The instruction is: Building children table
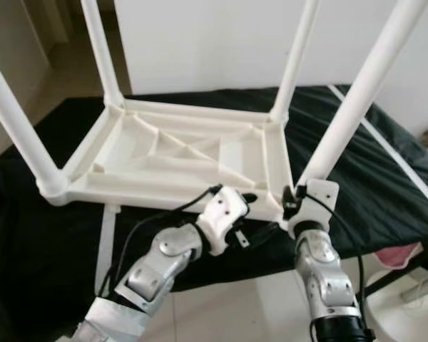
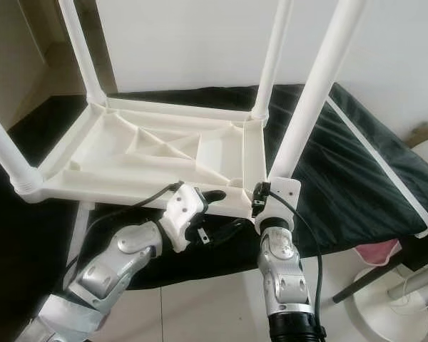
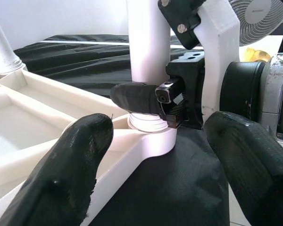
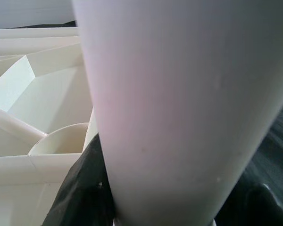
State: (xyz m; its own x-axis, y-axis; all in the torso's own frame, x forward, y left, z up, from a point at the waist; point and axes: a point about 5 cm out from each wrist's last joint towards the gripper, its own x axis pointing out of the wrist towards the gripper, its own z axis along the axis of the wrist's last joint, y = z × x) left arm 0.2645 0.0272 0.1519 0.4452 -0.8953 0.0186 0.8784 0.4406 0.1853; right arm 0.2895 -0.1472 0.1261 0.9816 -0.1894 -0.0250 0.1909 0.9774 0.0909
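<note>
I am looking down at a black cloth (image 1: 385,185), faintly wrinkled with a slight sheen, draping over a low surface and spanning most of the middle of the head view. On it the white plastic table top (image 1: 178,160) is lying upside down, a shallow rectangular tray shape with smooth moulded ribs crossing its underside diagonally. Four round, smooth white legs are rising out of its corner sockets toward the upper edge of the frame; the near right leg (image 1: 364,92) is slanting up to the upper right corner. A flat white strip (image 1: 105,246) is hanging down over the cloth at lower left. At the far lower right a rounded white base (image 1: 406,313) is sitting on the pale tiled floor. My right gripper (image 3: 148,106) is clenching the near right leg just above its socket, one matte black finger (image 3: 134,98) wrapping across the tube's front. My left gripper (image 3: 155,165) is hovering released just beside that same corner, its two thick, grainy black fingertips (image 3: 70,160) spreading wide on either side of the table top's curved corner, touching nothing that I can see.
</note>
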